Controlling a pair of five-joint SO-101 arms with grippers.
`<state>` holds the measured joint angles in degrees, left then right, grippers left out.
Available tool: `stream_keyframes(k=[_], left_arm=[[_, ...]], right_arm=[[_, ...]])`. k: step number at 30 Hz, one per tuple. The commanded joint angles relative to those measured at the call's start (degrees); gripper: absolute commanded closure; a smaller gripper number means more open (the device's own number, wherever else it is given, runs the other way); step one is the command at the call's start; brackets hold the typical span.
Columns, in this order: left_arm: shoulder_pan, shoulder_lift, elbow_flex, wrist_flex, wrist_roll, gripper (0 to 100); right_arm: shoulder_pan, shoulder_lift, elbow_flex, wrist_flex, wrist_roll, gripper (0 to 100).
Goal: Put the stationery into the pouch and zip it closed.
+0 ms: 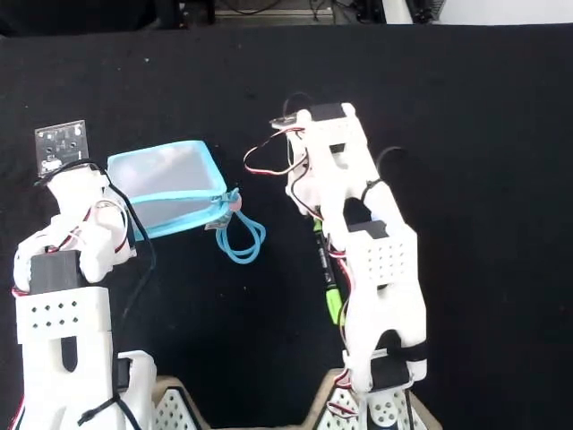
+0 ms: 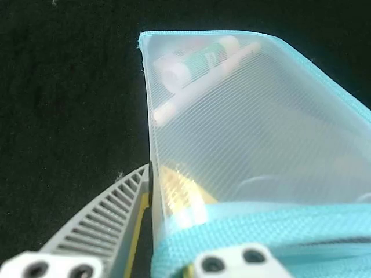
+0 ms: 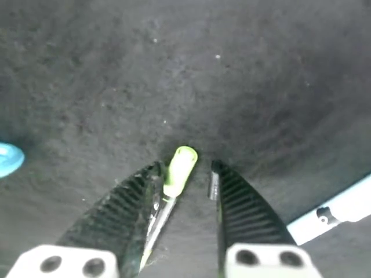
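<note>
One dark worktop carries two arms, and each has one end effector: the left end effector and the right end effector. There is one pale blue pouch, with two things countable inside (one labelled tube, one pale stick). One green pen, one blue cord loop and one small board.

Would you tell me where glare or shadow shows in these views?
High view: the pouch shines pale against the black cloth. Left wrist view: glints on a yellow patch through the pouch. Right wrist view: shadow darkens the cloth around the right gripper.
</note>
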<state>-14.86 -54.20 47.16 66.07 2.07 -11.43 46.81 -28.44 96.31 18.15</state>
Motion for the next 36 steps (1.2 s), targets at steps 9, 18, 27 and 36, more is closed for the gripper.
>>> stream_keyframes(k=[9, 18, 27, 36], left_arm=[[-0.22, 0.00, 0.40, -0.35, 0.35, 96], [-0.13, 0.00, 0.40, -0.35, 0.35, 96], [-0.13, 0.00, 0.40, -0.35, 0.35, 96], [-0.13, 0.00, 0.48, -0.35, 0.35, 96]], right_arm=[[4.66, -8.48, -2.07, 4.84, 4.75, 98.8], [8.62, -30.46, 15.78, 2.64, 5.10, 98.8], [2.29, -58.95, 32.13, -4.66, 3.60, 98.8], [-6.95, -80.04, 39.60, -13.36, -7.47, 98.7]])
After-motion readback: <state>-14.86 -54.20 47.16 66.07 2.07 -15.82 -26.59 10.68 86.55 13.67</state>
